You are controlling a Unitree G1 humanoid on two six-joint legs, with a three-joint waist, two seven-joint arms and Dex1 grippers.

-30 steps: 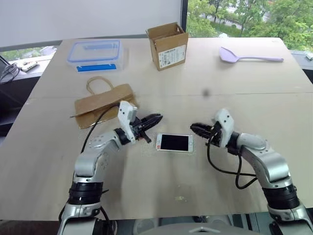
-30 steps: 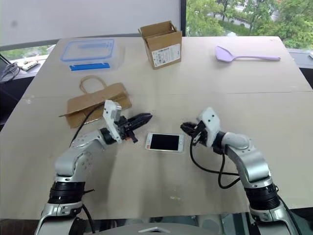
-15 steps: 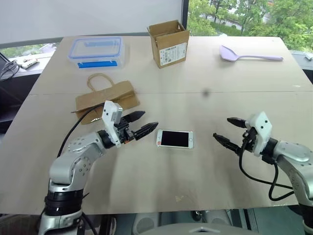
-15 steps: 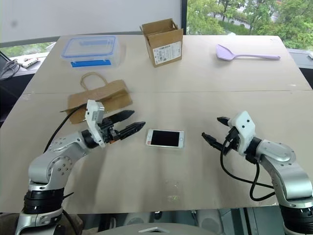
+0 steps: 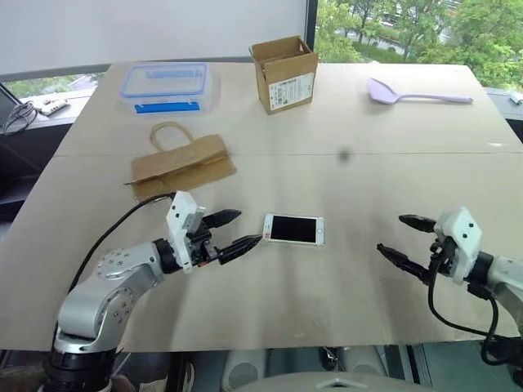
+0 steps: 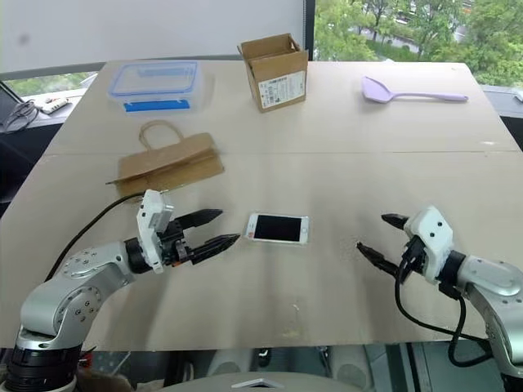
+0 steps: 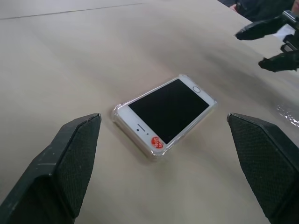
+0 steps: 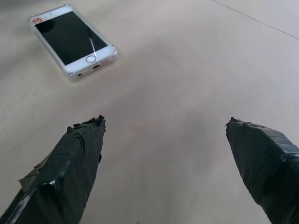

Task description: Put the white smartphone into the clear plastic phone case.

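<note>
We have pulled both the left gripper [image 5: 237, 231] and right gripper [image 5: 400, 238] back, jaws wide and empty, leaving the white phone [image 7: 166, 111] seated in its clear case [image 7: 118, 112], so the job looks done.

The pale wooden table [image 5: 368, 180] looks matt and smooth. The white smartphone [image 7: 169, 109] has a glossy black glass screen and sits in the clear plastic phone case [image 7: 117, 122], whose transparent rim shines faintly. The left gripper's black fingers [image 7: 65, 168] carry a finely textured, matt, rubbery surface.
</note>
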